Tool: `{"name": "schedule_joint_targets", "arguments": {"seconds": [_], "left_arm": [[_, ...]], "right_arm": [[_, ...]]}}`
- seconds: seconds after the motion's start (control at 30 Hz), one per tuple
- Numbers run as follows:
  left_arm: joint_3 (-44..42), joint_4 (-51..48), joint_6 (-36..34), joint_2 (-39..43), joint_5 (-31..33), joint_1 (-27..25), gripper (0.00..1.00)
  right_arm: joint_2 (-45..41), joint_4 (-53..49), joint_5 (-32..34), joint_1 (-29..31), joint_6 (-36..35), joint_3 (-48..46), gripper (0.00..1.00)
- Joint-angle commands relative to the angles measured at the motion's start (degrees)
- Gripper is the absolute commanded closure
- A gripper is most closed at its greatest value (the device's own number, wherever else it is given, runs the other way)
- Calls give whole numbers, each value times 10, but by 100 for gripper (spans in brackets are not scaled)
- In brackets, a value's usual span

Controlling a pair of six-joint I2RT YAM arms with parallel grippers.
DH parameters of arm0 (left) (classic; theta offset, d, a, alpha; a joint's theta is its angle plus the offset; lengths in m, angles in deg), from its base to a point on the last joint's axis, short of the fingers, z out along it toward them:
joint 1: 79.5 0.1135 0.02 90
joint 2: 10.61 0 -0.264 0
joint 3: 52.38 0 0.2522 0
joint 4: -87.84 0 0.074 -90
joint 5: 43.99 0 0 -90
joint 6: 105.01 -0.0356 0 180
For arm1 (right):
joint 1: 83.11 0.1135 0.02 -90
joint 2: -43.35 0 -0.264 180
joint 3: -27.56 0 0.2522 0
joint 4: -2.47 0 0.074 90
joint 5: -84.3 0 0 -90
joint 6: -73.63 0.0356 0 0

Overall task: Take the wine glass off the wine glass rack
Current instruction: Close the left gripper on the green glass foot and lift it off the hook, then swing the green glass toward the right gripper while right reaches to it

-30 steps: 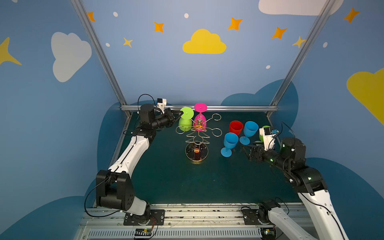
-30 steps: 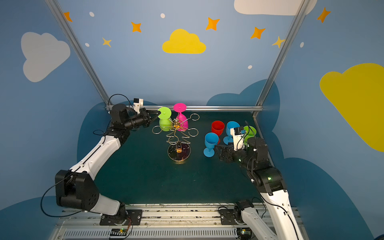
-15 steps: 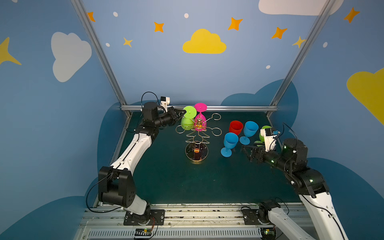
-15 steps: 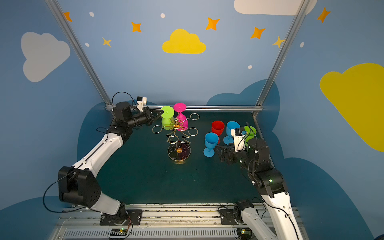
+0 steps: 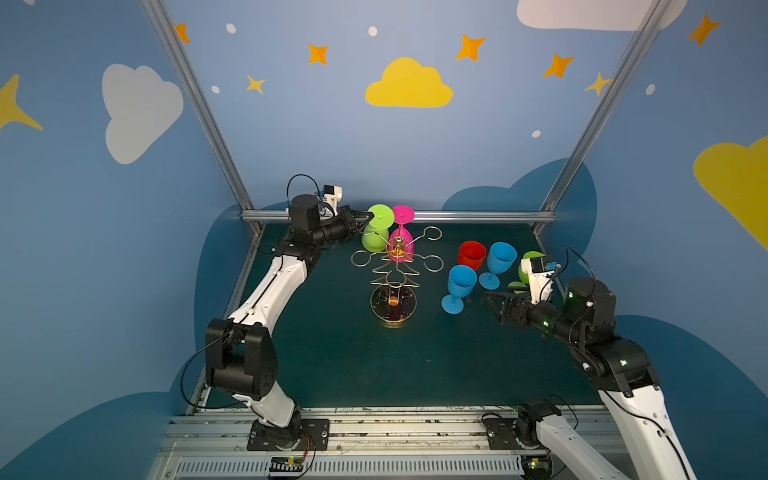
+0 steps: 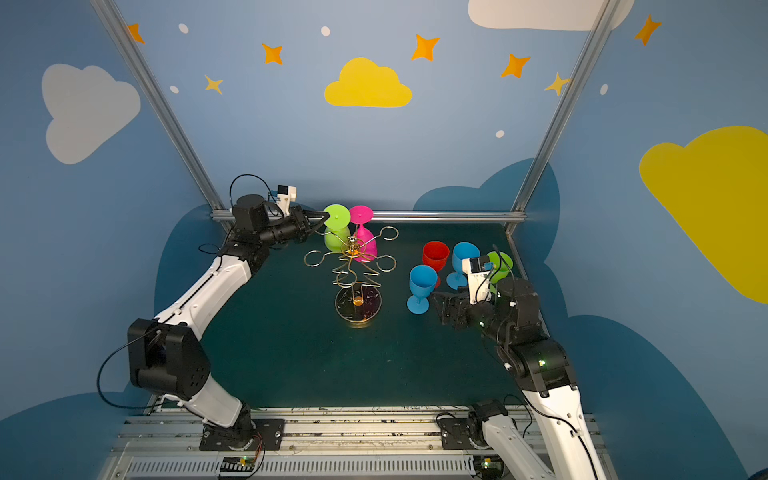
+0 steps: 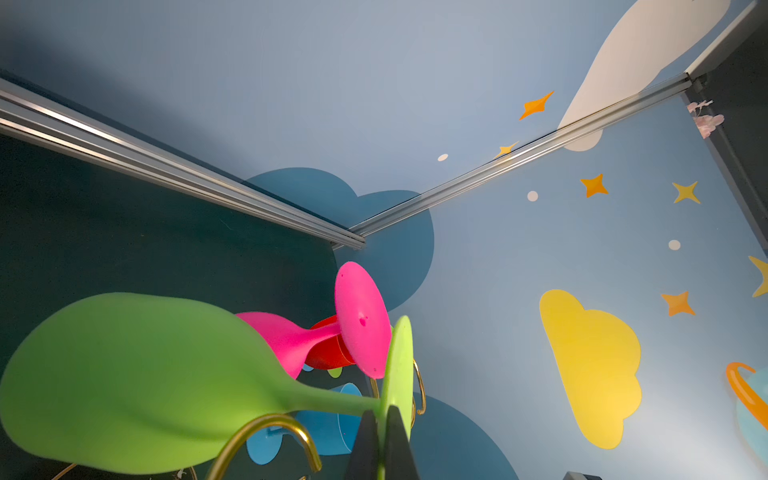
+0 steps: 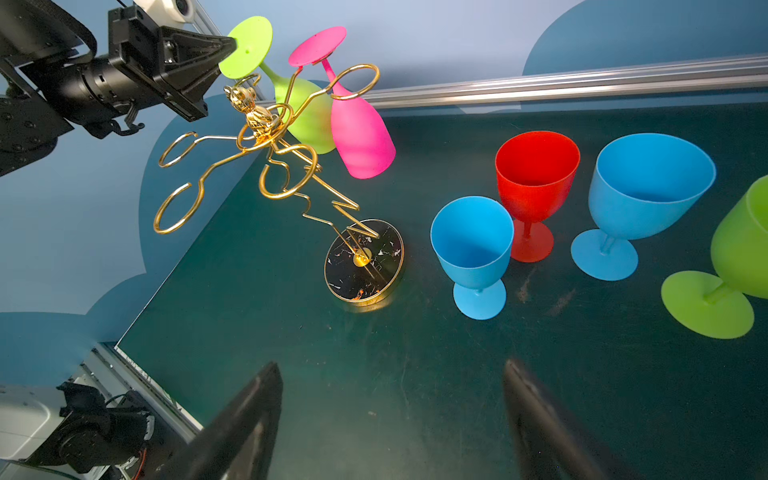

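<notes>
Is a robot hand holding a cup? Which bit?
The left gripper pinches the upside-down green wine glass by the edge of its round foot. The right gripper is open and holds nothing.

Pale blue walls close in the space on three sides, painted with a yellow cloud, a white cloud, orange stars and small white dots. Darker blue cloud shapes run along the bottom. Silver posts stand in the two back corners, joined by a rail at the back edge of the dark green tabletop. Slotted metal tracks lie along its front edge. The light is soft and even.
</notes>
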Motion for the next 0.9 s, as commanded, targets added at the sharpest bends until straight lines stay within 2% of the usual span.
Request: {"name": "schedule_joint_targets", "arguments": {"seconds": [0.0,0.27,0.5,0.7,0.87], "left_arm": [[19,6,-11,-10,9,9,97],[4,78,44,-2,-3,65,97],[-35,110,78,74,-32,129,97],[-74,137,141,151,-111,163,97],[-141,183,220,236,-165,212,97]], "right_arm": [[-8,-9,7,-2,-6,6,18],[-13,-24,17,-2,-8,13,18],[-6,-13,14,-2,-7,16,18],[18,8,-3,-2,-23,40,18],[44,29,-27,3,-33,68,18]]}}
